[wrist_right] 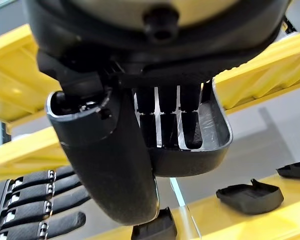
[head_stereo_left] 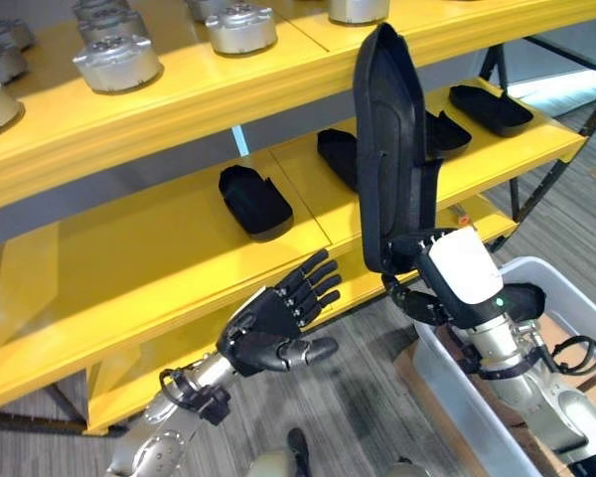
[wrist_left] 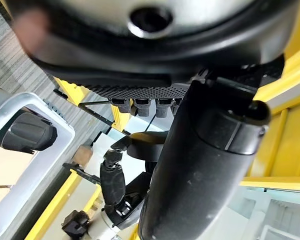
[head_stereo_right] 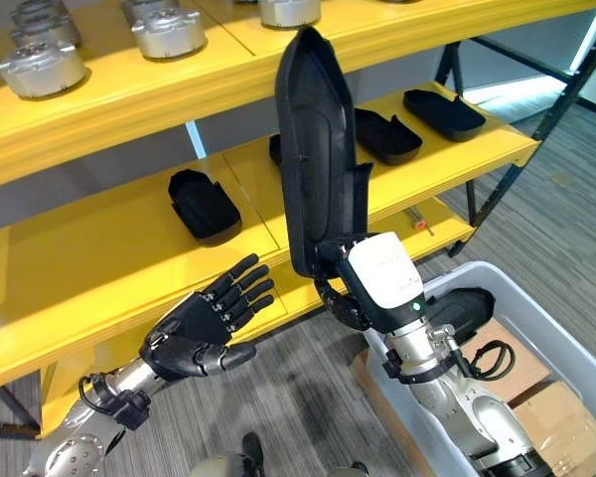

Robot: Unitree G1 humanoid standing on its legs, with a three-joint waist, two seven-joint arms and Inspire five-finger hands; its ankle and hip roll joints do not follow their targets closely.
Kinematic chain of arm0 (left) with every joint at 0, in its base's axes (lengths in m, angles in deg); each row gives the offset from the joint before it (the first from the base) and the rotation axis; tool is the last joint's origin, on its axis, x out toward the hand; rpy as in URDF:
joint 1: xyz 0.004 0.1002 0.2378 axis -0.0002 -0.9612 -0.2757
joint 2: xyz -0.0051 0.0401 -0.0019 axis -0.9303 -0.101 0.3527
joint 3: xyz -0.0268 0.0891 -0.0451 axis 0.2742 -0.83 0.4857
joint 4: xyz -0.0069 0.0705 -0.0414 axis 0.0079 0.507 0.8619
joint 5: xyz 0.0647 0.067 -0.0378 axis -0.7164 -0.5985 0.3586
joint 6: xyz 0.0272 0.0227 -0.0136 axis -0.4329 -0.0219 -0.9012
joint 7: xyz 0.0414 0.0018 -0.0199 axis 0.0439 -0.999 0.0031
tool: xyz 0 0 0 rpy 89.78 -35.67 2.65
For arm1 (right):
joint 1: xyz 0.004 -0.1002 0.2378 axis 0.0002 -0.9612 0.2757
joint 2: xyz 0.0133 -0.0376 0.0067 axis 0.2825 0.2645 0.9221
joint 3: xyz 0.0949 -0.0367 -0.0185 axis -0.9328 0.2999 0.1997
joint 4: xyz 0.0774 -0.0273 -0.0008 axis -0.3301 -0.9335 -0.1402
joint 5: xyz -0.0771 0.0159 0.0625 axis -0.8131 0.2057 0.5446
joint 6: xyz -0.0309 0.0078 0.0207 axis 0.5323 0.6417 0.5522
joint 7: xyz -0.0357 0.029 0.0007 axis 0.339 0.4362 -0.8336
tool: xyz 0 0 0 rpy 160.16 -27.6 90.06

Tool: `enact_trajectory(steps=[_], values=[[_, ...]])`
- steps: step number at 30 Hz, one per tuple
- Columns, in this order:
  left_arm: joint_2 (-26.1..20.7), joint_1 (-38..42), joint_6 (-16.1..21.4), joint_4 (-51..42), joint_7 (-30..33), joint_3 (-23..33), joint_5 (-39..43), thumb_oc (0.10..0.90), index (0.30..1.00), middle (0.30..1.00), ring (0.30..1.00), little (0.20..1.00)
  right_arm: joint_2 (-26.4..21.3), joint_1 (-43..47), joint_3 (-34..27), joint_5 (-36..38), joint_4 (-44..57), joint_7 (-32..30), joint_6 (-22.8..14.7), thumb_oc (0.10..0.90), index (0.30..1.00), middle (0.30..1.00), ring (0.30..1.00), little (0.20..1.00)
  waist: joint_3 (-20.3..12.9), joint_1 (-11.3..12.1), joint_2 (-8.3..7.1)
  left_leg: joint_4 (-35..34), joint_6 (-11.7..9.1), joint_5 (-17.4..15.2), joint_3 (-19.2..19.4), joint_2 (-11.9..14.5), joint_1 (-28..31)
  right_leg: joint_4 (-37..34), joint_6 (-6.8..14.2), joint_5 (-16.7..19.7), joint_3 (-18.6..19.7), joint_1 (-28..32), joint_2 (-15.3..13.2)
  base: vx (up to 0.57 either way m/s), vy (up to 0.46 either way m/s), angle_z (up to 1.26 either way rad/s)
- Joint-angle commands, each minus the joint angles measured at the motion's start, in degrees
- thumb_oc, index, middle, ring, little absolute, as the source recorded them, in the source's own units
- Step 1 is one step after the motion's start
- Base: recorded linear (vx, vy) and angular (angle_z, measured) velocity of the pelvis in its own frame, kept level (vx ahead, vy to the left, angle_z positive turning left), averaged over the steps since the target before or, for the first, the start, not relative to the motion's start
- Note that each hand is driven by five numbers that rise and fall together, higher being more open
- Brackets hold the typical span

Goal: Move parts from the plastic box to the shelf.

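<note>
On the far left, round silver metal parts (head_stereo_left: 116,62) sit in a row on the top board of the yellow shelf (head_stereo_left: 129,248). Below them, the left part of the middle board is bare and flat, with lots of room. The left hand (head_stereo_left: 276,323) floats in front of that board's front edge with its palm up and its fingers straight and spread apart, holding nothing. A little past it, a short black part (head_stereo_left: 254,202) lies on the middle board, near a thin seam in the yellow top. Next comes the long black part (head_stereo_left: 389,149), a tall, smooth plastic shell with a rounded tip, hollow on one side. It stands almost straight up in the air in front of the shelf, and its tip reaches as high as the top board's front edge. The right hand (head_stereo_left: 439,274) is clamped on its bottom end; in the right wrist view the fingers (wrist_right: 169,122) curl into the hollow side. Behind it and to the right, more black parts (head_stereo_left: 491,108) lie on the middle board, one near the board's right end. At the lower right, the grey plastic box (head_stereo_left: 457,383) sits on the floor, and one dark part (head_stereo_right: 465,310) rests inside it just behind the right wrist.
</note>
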Motion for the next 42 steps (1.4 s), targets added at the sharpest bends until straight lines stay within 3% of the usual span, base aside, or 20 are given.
enact_trajectory(steps=[1,6,8,15,27,35,42], values=[[0.2,1.2,5.6,-5.6,-0.9,4.1,3.3,0.900,1.000,1.000,1.000,1.000,-0.1,7.5,-1.5,1.1,6.8,-3.3,-4.4,0.400,0.300,0.300,0.300,0.300,-3.8,2.0,1.85,-6.0,-5.6,-3.0,1.0,9.0,10.4,-1.5,0.6,1.3,-0.6,-2.6,6.0,0.02,0.210,0.14],[-0.2,0.1,5.4,-6.0,-1.9,3.8,3.1,0.900,1.000,1.000,1.000,1.000,1.7,7.7,0.1,-2.0,8.4,-7.1,-1.7,0.400,0.300,0.300,0.300,0.300,-3.5,3.6,1.30,-7.1,-4.1,-3.7,1.5,7.1,10.4,-3.1,3.1,3.4,-2.5,-2.3,3.4,-0.01,0.199,0.19],[-0.4,0.3,6.0,-5.3,-3.0,3.0,2.6,0.900,1.000,1.000,1.000,1.000,3.7,7.7,1.7,-2.3,8.3,-9.3,-2.8,0.400,0.300,0.300,0.300,0.300,-2.8,4.3,1.14,-7.0,-3.1,-4.3,2.1,5.9,9.8,-3.7,4.3,4.8,-3.3,-2.9,1.6,-0.08,0.184,0.32],[-0.6,0.7,8.0,-3.6,-3.1,2.4,2.9,0.900,1.000,1.000,1.000,1.000,5.6,7.6,4.6,-3.2,8.2,-10.0,-1.4,0.400,0.300,0.300,0.300,0.300,-1.9,4.5,1.20,-5.7,-2.1,-5.7,3.9,4.9,9.1,-4.6,5.2,7.0,-3.4,-3.9,-0.8,-0.06,0.093,0.07],[-1.5,3.4,11.5,-2.5,-3.6,-1.8,3.5,0.900,1.000,1.000,1.000,1.000,4.5,8.3,7.8,-4.9,6.8,-10.6,-1.0,0.400,0.300,0.300,0.300,0.300,1.5,2.8,1.88,1.7,-0.8,-9.3,7.8,4.2,6.3,-3.5,5.9,9.1,-2.1,-6.4,-4.5,-0.08,0.076,-0.09],[-1.5,2.8,11.6,-2.6,-3.9,-2.5,3.8,0.900,1.000,1.000,1.000,1.000,3.9,5.9,7.5,-2.7,5.5,-8.2,0.8,0.400,0.300,0.300,0.300,0.300,1.8,1.4,1.63,3.5,-0.1,-11.0,9.5,4.2,6.8,-2.7,6.3,10.2,-1.2,-7.2,-6.2,0.01,0.058,-0.09],[-1.4,2.4,11.8,-2.3,-4.9,-2.7,4.7,0.900,1.000,1.000,1.000,1.000,3.7,3.0,6.2,-4.1,2.6,-8.2,-1.2,0.400,0.300,0.300,0.300,0.300,2.3,-0.3,1.27,8.5,0.3,-13.9,10.3,4.9,6.0,-1.8,6.4,10.2,1.1,-8.0,-6.7,0.04,0.035,-0.06]])
